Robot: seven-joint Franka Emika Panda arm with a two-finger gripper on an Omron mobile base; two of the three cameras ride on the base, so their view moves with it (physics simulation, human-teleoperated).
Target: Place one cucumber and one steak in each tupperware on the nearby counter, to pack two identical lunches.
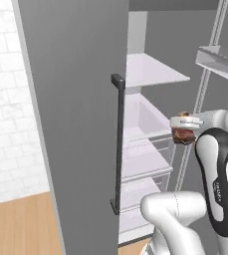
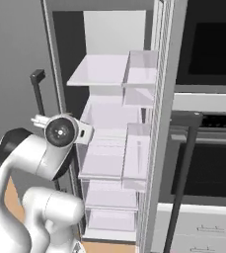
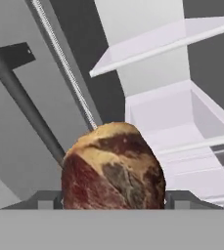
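A brown and red steak [image 3: 112, 168] sits between the two dark fingertips of my gripper [image 3: 113, 199], which is shut on it. From the left base view the steak [image 1: 183, 135] hangs just under the white hand of the gripper [image 1: 185, 130], in front of the open fridge at mid-shelf height. The right base view has the back of the hand [image 2: 61, 131] facing the camera, and the steak is hidden behind it. The cucumber, the tupperware and the counter are out of view.
The open fridge [image 2: 109, 69] has white shelves and drawers [image 1: 145, 149]. Its grey door [image 1: 75, 114] with a dark vertical handle [image 1: 118, 144] stands close on the left. On the right stands an oven [image 2: 208, 163], behind the fridge's right door with its dark bar handle [image 2: 183, 173].
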